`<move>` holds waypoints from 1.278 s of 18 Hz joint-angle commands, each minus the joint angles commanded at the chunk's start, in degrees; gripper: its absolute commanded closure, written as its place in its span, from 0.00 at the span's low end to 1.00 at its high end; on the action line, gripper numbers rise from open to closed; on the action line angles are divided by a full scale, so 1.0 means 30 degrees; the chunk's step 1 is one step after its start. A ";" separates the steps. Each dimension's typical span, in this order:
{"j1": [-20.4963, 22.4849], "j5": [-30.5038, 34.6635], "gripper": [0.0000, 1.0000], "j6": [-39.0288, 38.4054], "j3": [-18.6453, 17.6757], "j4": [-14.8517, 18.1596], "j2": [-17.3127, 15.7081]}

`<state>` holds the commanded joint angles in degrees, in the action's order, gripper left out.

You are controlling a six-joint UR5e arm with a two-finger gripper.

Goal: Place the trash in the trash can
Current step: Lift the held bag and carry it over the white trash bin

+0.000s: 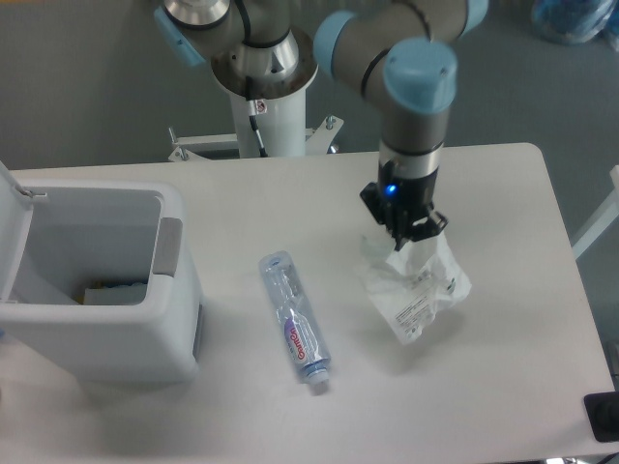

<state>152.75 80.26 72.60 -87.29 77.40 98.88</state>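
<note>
My gripper is shut on the top of the crumpled white-and-clear plastic wrapper, which hangs below it above the right half of the table. The crushed clear plastic bottle with a red-lettered label lies flat on the table, left of the wrapper. The white trash can stands at the left edge with its lid swung open, and some items show at its bottom.
The arm's base column rises behind the table's far edge. The table's right edge is close to the wrapper. A dark object sits at the lower right corner.
</note>
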 joint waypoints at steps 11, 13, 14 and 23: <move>-0.0961 -0.8847 1.00 -0.7789 0.1148 0.2997 -0.2164; -0.1550 -0.9843 1.00 -0.8901 0.1148 0.2997 -0.2548; -0.1785 -1.0545 1.00 -0.9662 0.1119 0.2968 -0.2810; -0.3894 -1.3247 1.00 -1.1779 0.1030 0.2822 -0.4628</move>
<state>141.07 40.52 37.27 -84.20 85.87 84.99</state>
